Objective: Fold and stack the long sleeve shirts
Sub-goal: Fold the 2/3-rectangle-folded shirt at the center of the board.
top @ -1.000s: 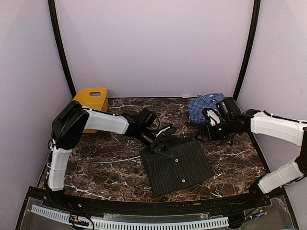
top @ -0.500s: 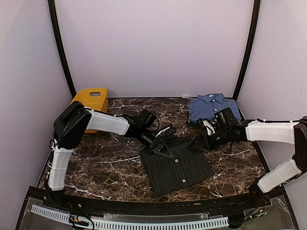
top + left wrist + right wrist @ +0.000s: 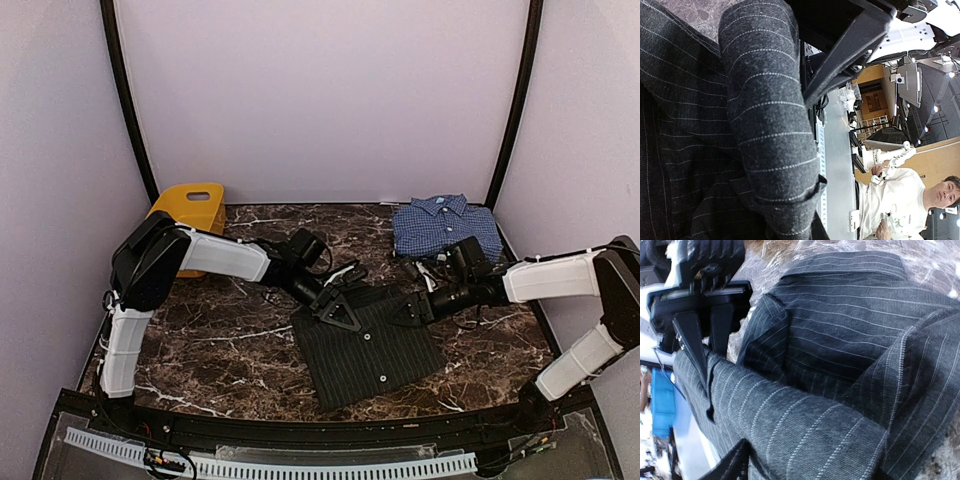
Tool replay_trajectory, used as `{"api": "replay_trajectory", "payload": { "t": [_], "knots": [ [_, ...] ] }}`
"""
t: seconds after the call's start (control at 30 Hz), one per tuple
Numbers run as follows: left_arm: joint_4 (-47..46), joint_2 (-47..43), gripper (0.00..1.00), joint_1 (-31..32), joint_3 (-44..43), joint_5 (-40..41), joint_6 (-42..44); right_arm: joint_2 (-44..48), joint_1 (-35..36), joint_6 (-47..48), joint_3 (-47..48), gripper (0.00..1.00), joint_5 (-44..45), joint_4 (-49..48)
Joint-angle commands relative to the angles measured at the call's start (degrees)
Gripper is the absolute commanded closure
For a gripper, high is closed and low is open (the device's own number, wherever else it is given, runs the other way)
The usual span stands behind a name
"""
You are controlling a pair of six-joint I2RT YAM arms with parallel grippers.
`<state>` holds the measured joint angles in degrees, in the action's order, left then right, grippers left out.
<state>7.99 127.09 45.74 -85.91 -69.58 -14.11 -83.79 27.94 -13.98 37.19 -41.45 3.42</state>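
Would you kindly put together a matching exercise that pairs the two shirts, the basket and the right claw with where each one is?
Things:
1. black pinstriped shirt
2. blue checked shirt
3. yellow basket
4. right claw

Places:
A. far left corner
B. at the far right edge of the black pinstriped shirt
C. folded in the middle, between the two arms
D. folded in the far right corner

Pairs: 1-C, 2-D, 3-A, 4-B
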Motion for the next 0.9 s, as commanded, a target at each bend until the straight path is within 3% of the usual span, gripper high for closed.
{"api": "replay_trajectory", "payload": {
  "t": [0.0, 0.2, 0.33, 0.47, 0.87],
  "knots": [
    [2.33, -0.74, 0.94, -0.54, -1.28, -0.57, 2.64, 0.02, -0.43, 0.31, -0.85, 0.57, -3.96, -3.16],
    [0.81, -2.16, 0.81, -1.02, -0.12, 1.9, 2.67, 0.48, -0.52, 0.6, -0.95, 1.0, -4.55, -4.34],
    [-5.85, -5.33, 0.58, -1.77, 3.49, 4.0, -0.61, 1.0, -0.59, 0.66, -1.13, 1.0, -3.55, -3.7],
    [-14.01, -9.27, 0.46, -3.01, 8.57, 5.17, -4.74, 2.03, -0.74, 0.27, -1.17, 1.0, -3.13, -3.68],
    [-27.73, -18.0, 0.33, -5.65, 26.23, 8.42, -12.06, 4.01, -1.12, -0.7, 0.42, 1.0, -5.18, -3.6]
  ]
}}
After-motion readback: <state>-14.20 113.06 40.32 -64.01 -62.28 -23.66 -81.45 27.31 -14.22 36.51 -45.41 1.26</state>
